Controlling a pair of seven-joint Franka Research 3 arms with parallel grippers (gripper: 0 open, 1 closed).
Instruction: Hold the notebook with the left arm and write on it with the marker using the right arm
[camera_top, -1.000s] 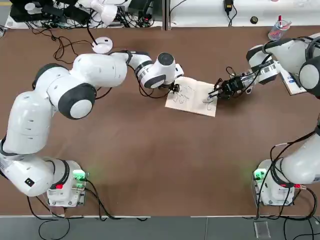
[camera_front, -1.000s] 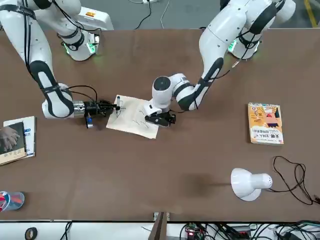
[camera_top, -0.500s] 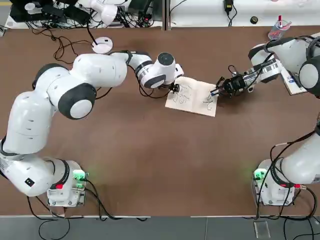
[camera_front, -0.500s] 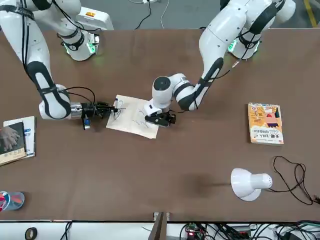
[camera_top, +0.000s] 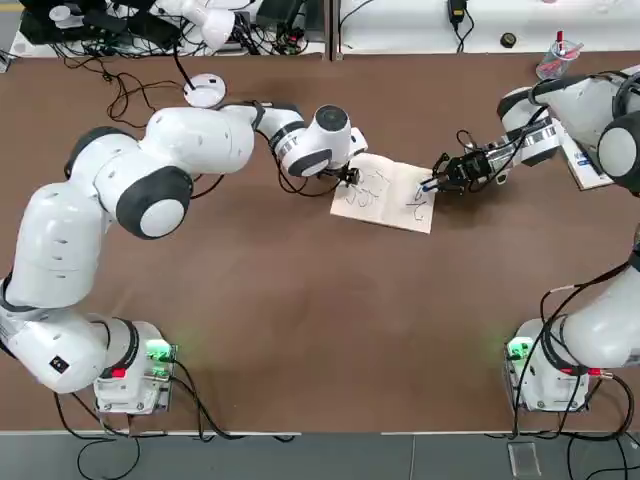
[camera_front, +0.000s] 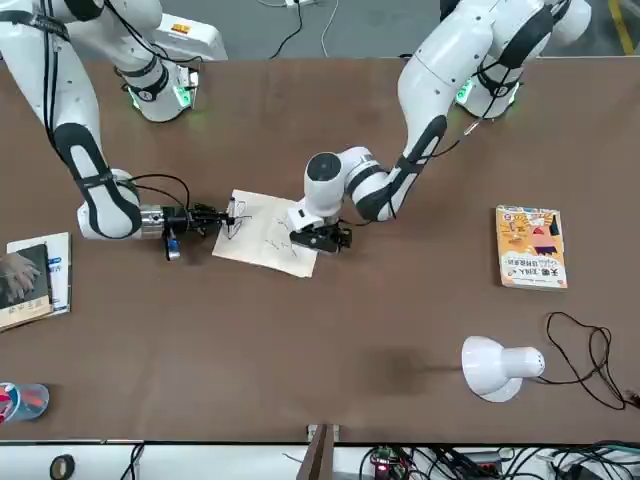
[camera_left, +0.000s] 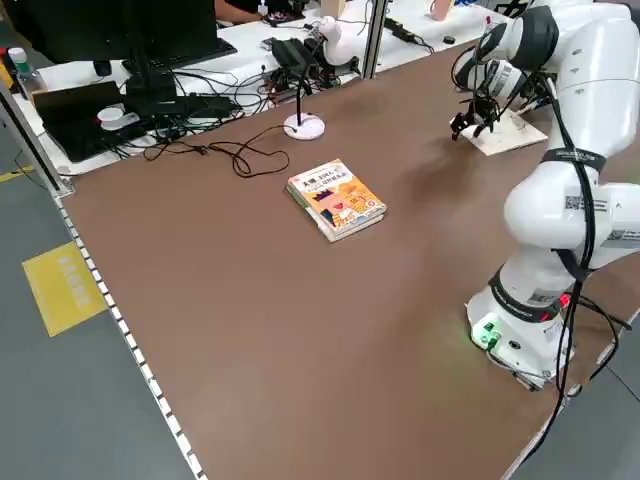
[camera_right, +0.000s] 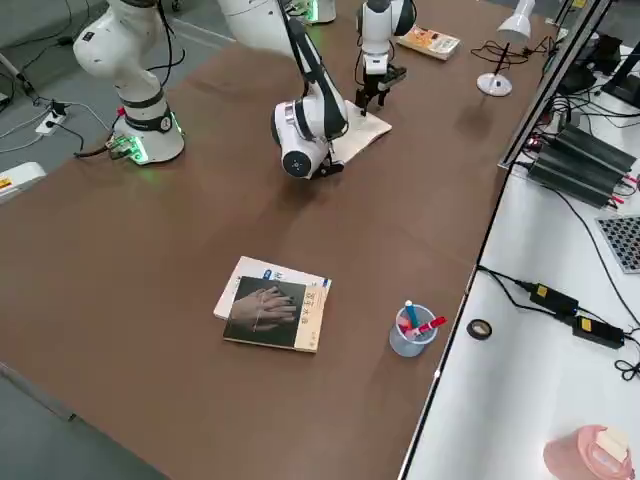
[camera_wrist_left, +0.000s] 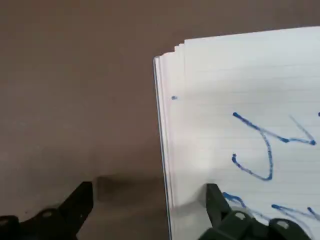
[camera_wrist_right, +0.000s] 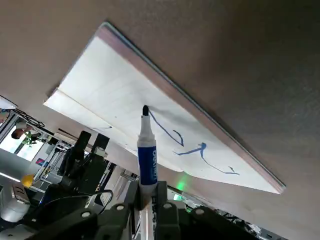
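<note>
**Brown table, notebook pinned and pen poised**

Brown tabletop (camera_top: 300, 300) spreads under me, with the notebook (camera_top: 385, 193) lying flat near its middle, blue scribbles on the page. My left gripper (camera_wrist_left: 150, 210) stands with spread fingers straddling one edge, one finger on paper. My right gripper (camera_wrist_right: 147, 197) is clenched around the marker (camera_wrist_right: 146, 150), tip at the opposite edge. Well apart lie an orange book (camera_front: 531, 246), a white lamp (camera_front: 500, 366), a dark book (camera_right: 272, 313) and a cup of pens (camera_right: 410, 330).

Notebook (camera_top: 383, 193) mid-table between left gripper (camera_top: 349, 179) and right gripper (camera_top: 437, 183) with marker (camera_wrist_right: 146, 150).
</note>
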